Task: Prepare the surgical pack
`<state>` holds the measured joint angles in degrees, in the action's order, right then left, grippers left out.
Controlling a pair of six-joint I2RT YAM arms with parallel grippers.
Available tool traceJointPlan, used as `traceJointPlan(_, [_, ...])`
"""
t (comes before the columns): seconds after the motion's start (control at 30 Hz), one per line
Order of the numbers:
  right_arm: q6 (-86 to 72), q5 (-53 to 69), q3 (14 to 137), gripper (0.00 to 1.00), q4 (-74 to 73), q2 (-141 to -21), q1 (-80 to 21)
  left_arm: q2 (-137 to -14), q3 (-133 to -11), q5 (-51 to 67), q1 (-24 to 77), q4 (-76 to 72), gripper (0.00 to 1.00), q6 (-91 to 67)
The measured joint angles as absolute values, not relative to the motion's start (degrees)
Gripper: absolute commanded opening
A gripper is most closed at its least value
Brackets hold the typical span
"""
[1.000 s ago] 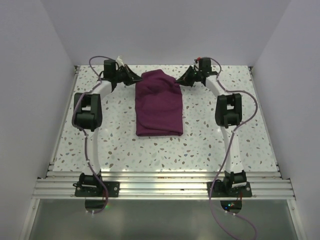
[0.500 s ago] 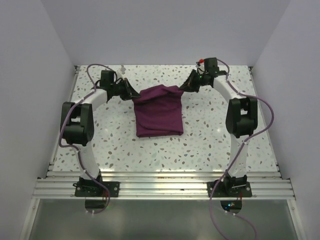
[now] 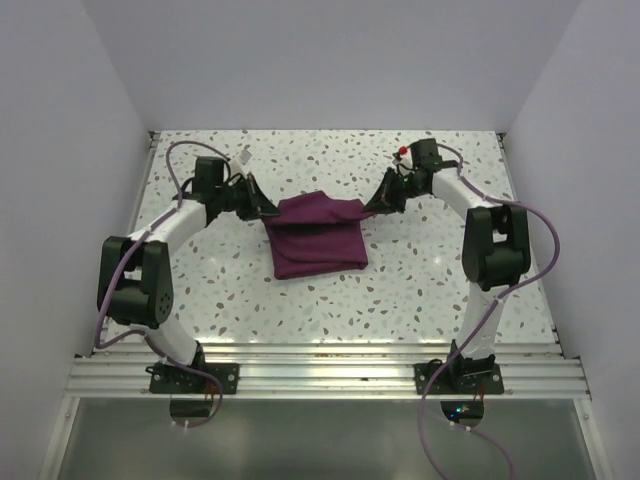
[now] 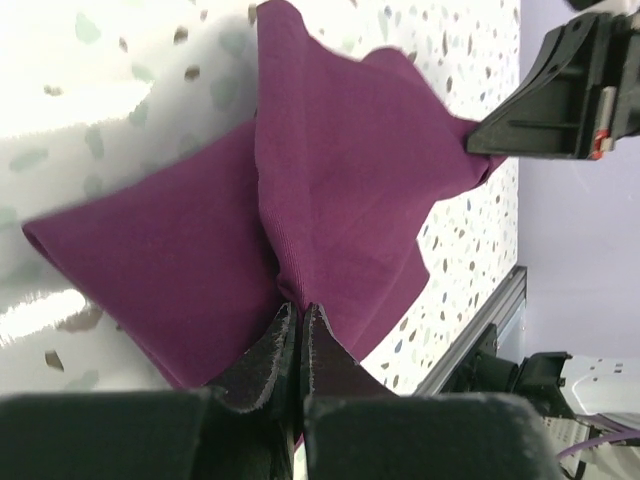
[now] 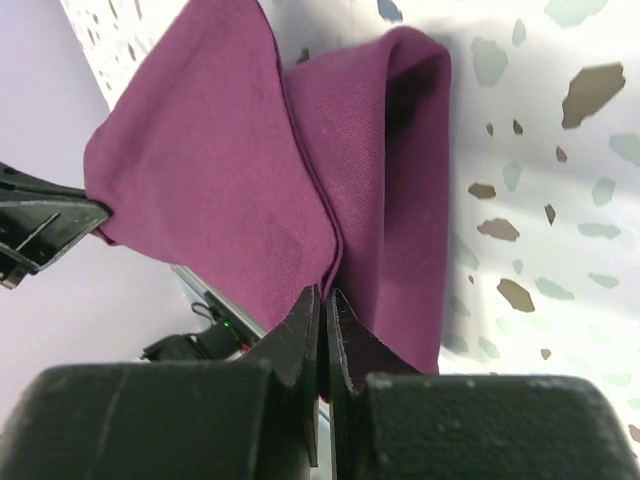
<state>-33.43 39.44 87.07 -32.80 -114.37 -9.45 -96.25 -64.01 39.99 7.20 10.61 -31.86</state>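
The surgical pack shows as a dark magenta-purple cloth bundle (image 3: 318, 234) in the middle of the speckled table. My left gripper (image 3: 268, 210) is shut on the cloth's far left corner, and my right gripper (image 3: 371, 208) is shut on its far right corner. Both hold the far edge lifted and folded toward the near side. In the left wrist view the cloth (image 4: 330, 170) hangs from the pinched left gripper (image 4: 298, 312). In the right wrist view the cloth (image 5: 250, 170) is pinched in the right gripper (image 5: 325, 295). The steel tray, instruments and gauze are hidden.
A speckled white table (image 3: 220, 290) lies between white walls. An aluminium rail (image 3: 320, 372) runs along the near edge, with both arm bases on it. Purple cables loop beside each arm.
Both grippers have moved toward the near side, carrying the cloth's far edge with them. The bundle has become shorter as its far part folds over the rest.
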Motion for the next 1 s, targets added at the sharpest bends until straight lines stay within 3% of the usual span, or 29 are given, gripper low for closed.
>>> traceJointPlan(0.6, [-29.02,40.07,77.34,0.00,-34.02,-110.93,-9.82,-88.31,-52.51,39.97,9.45,11.42,0.01,-31.62])
traceJointPlan(0.83, [-28.25,40.12,74.67,0.00,-33.95,-109.10,-9.87,-86.30,-50.41,40.03,9.47,11.44,0.12,-30.79])
traceJointPlan(1.0, [-26.92,40.07,73.47,0.13,-34.28,-108.47,-9.87,-84.97,-46.70,40.21,9.47,11.40,0.23,-30.50])
